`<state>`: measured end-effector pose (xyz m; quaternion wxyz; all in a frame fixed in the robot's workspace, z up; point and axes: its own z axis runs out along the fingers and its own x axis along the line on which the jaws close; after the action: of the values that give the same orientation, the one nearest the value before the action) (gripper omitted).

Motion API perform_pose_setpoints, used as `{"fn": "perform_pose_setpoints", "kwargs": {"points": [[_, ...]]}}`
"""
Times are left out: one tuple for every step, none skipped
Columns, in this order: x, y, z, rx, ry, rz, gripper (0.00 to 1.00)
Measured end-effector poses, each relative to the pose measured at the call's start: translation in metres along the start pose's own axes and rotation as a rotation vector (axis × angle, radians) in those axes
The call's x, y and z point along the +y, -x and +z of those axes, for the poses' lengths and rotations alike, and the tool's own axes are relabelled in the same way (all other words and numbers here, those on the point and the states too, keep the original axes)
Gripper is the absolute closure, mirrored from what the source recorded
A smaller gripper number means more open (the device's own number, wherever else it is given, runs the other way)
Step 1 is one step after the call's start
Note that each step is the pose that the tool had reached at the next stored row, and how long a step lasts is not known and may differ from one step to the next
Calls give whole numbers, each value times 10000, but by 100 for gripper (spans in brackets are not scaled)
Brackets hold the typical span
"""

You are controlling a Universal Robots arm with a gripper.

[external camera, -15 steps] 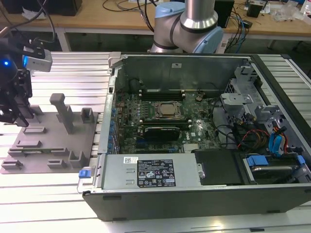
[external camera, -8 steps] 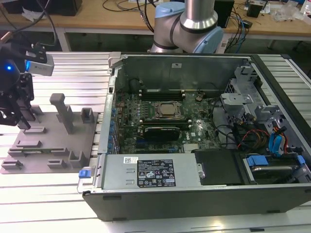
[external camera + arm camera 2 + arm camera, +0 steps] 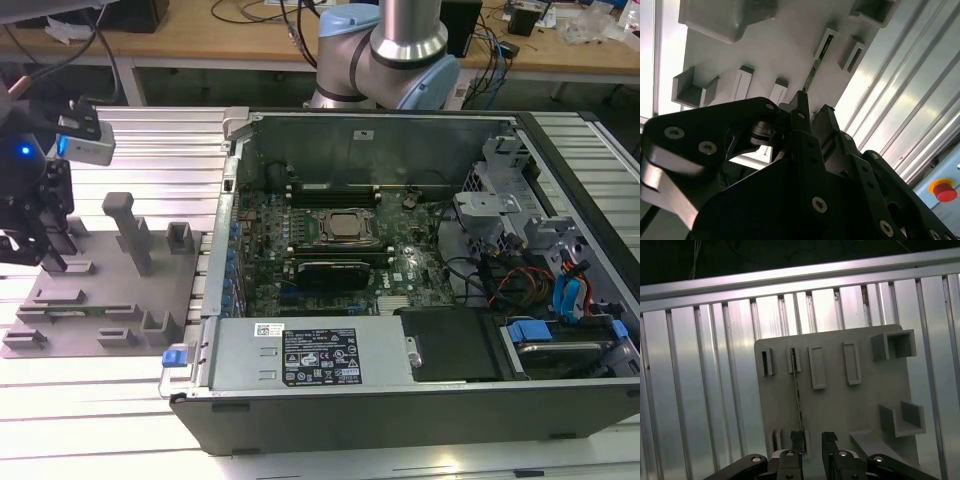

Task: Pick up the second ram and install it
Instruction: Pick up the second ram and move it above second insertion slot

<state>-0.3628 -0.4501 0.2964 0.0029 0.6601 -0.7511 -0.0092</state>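
Bright slatted aluminium table point(image 3: 110, 400), with a wooden bench point(image 3: 180, 45) strewn with cables along the back.

At the exterior view's left, a black gripper point(image 3: 48, 250) with a small blue light, low over the left end of a grey plate point(image 3: 120, 300) of slots and blocks. Jaws parted, a clear gap between the two fingers point(image 3: 797, 440), nothing pinched.

On that plate, a thin green memory stick point(image 3: 798, 395) set on its edge. One end in a narrow slotted block, the other in a second one, below the fingers. In line with one finger rather than centred in the gap; not touching. In the second wrist view, the same stick as a green sliver between two pale blocks, running toward the fingertips.

Further along the plate, a tall grey post point(image 3: 128, 225) and lower brackets.

Just beside the plate, toward the exterior view's right, an open computer case point(image 3: 400, 400) lying on its side. Inside, a green motherboard point(image 3: 270, 270) with a square processor point(image 3: 345, 228) in the middle and long black memory slots point(image 3: 330, 187) above and below it. Behind the case, the silver and blue base of the arm point(image 3: 400, 40).

At the far right of the case, a metal drive cage point(image 3: 490, 200), red and black wires point(image 3: 510, 275) and blue plastic clips point(image 3: 565, 295).
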Motion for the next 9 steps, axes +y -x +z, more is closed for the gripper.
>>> {"fn": "perform_pose_setpoints", "kwargs": {"points": [[0,0,12,-1,0,0,72],[0,0,20,0,0,0,72],[0,0,34,0,1,0,72],[-1,0,49,0,0,0,72],[-1,0,59,0,1,0,72],[-1,-1,70,0,0,0,72],[-1,-1,87,1,1,0,72],[-2,-1,98,0,0,0,72],[-2,-1,105,0,1,0,72]]}}
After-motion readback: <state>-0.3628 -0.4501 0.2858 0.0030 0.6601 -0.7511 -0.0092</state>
